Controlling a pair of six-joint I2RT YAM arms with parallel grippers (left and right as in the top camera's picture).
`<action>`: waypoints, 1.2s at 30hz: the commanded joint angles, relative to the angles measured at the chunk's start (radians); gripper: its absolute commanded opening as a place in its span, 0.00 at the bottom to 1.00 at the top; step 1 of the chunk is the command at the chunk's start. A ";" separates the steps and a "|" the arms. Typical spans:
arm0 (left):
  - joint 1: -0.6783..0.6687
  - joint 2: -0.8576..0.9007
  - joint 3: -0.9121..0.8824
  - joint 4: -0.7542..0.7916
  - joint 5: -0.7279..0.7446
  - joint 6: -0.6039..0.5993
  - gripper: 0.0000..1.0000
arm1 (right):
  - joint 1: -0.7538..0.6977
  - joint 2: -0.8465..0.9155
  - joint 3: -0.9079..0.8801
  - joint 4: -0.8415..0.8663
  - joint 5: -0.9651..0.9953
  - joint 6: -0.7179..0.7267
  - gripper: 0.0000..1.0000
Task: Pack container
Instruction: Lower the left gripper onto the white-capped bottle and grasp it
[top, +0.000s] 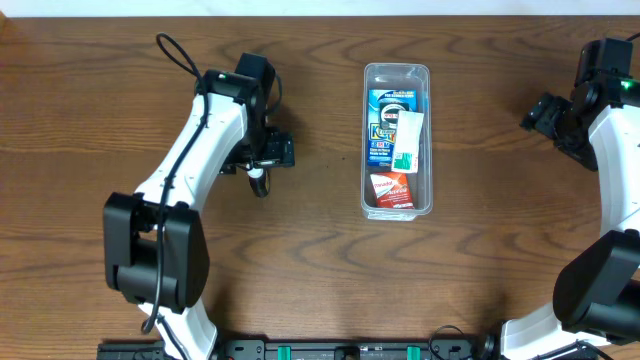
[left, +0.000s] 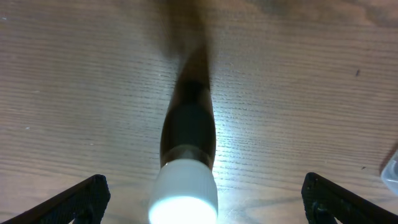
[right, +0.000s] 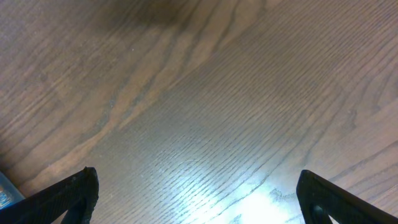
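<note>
Clear container (top: 397, 140) holds packets (top: 388, 120) | dark white-capped tube (left: 186, 134) lies below left jaws, apart | right jaws apart

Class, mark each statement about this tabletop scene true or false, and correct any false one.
1. The container holds a blue packet. True.
2. The left claw is shut on the white-capped object. False: it is open, with the object lying below its fingers.
3. The right claw is open over the bare table. True.
4. The red packet lies on the table outside the container. False: it lies inside, at the container's near end.
</note>
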 joint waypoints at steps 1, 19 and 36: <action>0.003 0.053 -0.006 -0.005 0.006 0.020 1.00 | -0.005 0.003 0.001 0.000 0.003 0.000 0.99; 0.003 0.122 -0.013 -0.005 0.008 0.013 0.94 | -0.005 0.003 0.001 0.000 0.003 0.001 0.99; 0.003 0.122 -0.057 0.061 0.018 0.013 0.79 | -0.005 0.003 0.001 0.000 0.003 0.001 0.99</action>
